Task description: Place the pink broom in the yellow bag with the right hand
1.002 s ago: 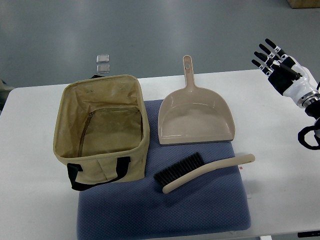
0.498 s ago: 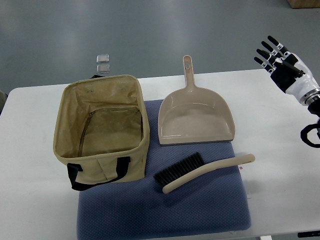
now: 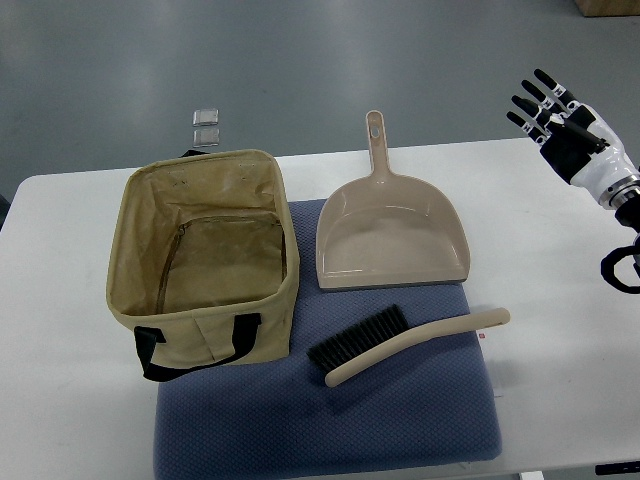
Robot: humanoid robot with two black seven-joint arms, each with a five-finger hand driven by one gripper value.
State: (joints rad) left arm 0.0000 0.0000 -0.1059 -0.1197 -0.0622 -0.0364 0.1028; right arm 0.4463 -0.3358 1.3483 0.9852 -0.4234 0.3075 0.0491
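The broom (image 3: pixel 405 343) is a pale pinkish-beige hand brush with black bristles, lying flat on the blue mat (image 3: pixel 330 420), handle pointing right. The yellow bag (image 3: pixel 205 260) stands open-topped on the table's left half, its black strap at the near side. My right hand (image 3: pixel 555 115) hovers at the table's far right corner, well away from the broom, fingers spread and holding nothing. No left arm shows.
A matching beige dustpan (image 3: pixel 392 240) lies behind the broom, handle pointing away. The white table (image 3: pixel 560 300) ends just short of the dustpan handle's tip. Two small clear squares (image 3: pixel 206 125) lie on the grey floor behind the bag.
The right hand has drifted slightly up and to the right over the last second. Broom, bag and dustpan have not moved.
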